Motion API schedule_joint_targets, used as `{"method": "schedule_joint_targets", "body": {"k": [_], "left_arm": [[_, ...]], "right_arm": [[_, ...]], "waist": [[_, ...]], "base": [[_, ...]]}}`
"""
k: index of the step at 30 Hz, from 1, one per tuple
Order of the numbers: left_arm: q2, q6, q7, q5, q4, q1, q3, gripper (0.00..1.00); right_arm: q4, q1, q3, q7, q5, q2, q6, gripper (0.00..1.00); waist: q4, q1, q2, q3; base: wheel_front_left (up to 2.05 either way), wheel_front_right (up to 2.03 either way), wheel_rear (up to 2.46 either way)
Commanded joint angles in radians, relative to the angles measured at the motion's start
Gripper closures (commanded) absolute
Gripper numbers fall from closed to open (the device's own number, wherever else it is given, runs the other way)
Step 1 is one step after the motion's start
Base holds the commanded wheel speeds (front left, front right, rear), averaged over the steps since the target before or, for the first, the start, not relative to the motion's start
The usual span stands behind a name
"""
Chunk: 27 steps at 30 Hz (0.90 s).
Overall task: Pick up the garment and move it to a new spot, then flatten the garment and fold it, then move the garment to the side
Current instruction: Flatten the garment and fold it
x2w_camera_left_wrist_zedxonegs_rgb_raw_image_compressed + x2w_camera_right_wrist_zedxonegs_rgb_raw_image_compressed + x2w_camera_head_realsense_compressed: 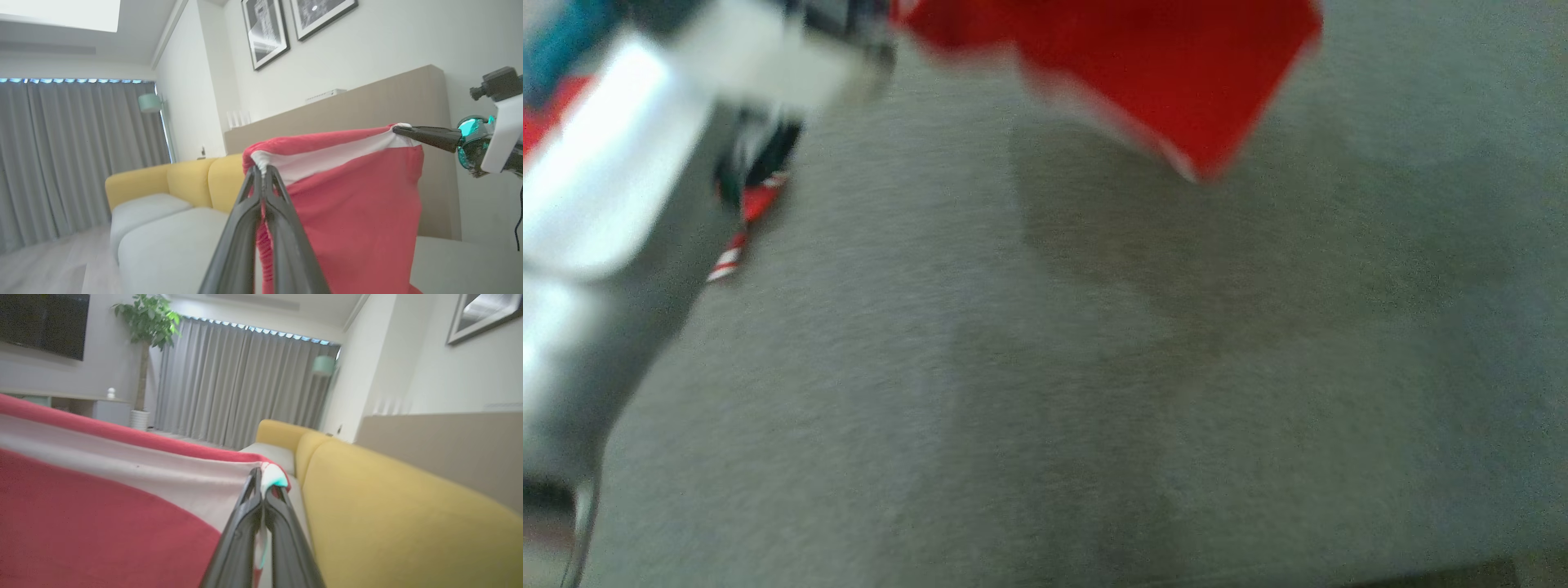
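The garment is red with a white band along its top edge, and it hangs stretched between my two grippers above the sofa. In the left wrist view, my left gripper is shut on the band's bunched left corner. My right gripper pinches the opposite corner. The right wrist view has the right gripper shut on the white band of the garment. The blurred head view has the garment at the top, with a pale forearm at the left.
Grey sofa seat cushions lie below the garment. The yellow backrest runs along the right of the right wrist view, with a beige panel and wall behind. A blurred red-and-white strip dangles under the forearm.
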Motion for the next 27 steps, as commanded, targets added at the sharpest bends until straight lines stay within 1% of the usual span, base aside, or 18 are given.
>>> {"method": "schedule_joint_targets", "body": {"k": [1, 3, 5, 7, 9, 12, 15, 18, 21, 22, 25, 27], "left_arm": [[-0.001, -0.002, -0.001, 0.024, 0.020, -0.092, 0.043, 1.00], [-0.038, -0.018, -0.008, 0.033, 0.081, -0.160, 0.041, 1.00], [-0.059, -0.029, -0.022, 0.051, 0.128, -0.192, 0.034, 1.00], [-0.074, -0.034, -0.036, 0.054, 0.159, -0.177, 0.033, 1.00], [-0.077, -0.040, -0.044, 0.066, 0.171, -0.131, 0.021, 1.00], [-0.079, -0.041, -0.049, 0.071, 0.159, -0.012, 0.010, 1.00], [-0.076, -0.033, -0.050, 0.079, 0.108, 0.136, 0.033, 1.00], [-0.061, -0.021, -0.050, 0.101, 0.046, 0.322, 0.059, 1.00], [-0.049, 0.002, -0.050, 0.124, -0.015, 0.513, 0.087, 1.00], [-0.049, 0.002, -0.050, 0.124, -0.015, 0.513, 0.087, 1.00], [-0.045, 0.023, -0.051, 0.144, -0.072, 0.675, 0.096, 1.00], [-0.047, 0.032, -0.051, 0.157, -0.109, 0.754, 0.090, 1.00]], "right_arm": [[-0.039, -0.020, -0.037, -0.009, -0.022, -0.027, 0.007, 1.00], [-0.063, -0.040, -0.075, -0.009, -0.052, -0.038, 0.007, 1.00], [-0.090, -0.031, -0.111, -0.009, -0.074, -0.042, 0.007, 1.00], [-0.116, 0.010, -0.145, -0.009, -0.094, -0.040, 0.007, 1.00], [-0.147, 0.078, -0.178, -0.009, -0.113, -0.036, 0.007, 1.00], [-0.202, 0.229, -0.235, -0.009, -0.128, -0.017, 0.007, 1.00], [-0.270, 0.410, -0.288, -0.009, -0.128, 0.017, 0.007, 1.00], [-0.350, 0.600, -0.349, -0.009, -0.142, 0.065, 0.007, 1.00], [-0.431, 0.775, -0.395, -0.004, -0.172, 0.105, 0.007, 1.00], [-0.431, 0.775, -0.395, -0.004, -0.172, 0.105, 0.007, 1.00], [-0.522, 0.932, -0.441, 0.011, -0.221, 0.142, 0.007, 1.00], [-0.585, 1.027, -0.481, 0.028, -0.236, 0.168, 0.007, 1.00]], "waist": [[-0.094, -0.0003, 0.0000, 0.045], [-0.124, -0.0003, 0.0000, 0.055], [-0.146, -0.0003, 0.0000, 0.059], [-0.158, -0.0003, 0.0000, 0.055], [-0.160, -0.0003, 0.0000, 0.052], [-0.146, -0.0003, 0.0000, 0.044], [-0.125, -0.0003, 0.0000, 0.036], [-0.106, -0.0003, 0.0000, 0.018], [-0.092, -0.0003, 0.0000, -0.003], [-0.092, -0.0003, 0.0000, -0.003], [-0.079, -0.0003, 0.0000, -0.024], [-0.068, -0.0003, 0.0000, -0.034]], "base": [[0.00, 0.00, 0.00], [0.00, 0.00, 0.00], [0.00, 0.00, 0.00], [0.00, 0.00, 0.00], [0.00, 0.00, 0.00], [0.00, 0.00, 0.00], [0.00, 0.00, 0.00], [0.00, 0.00, 0.00], [0.00, 0.00, 0.00], [0.00, 0.00, 0.00], [0.00, 0.00, 0.00], [0.00, 0.00, 0.00]]}}
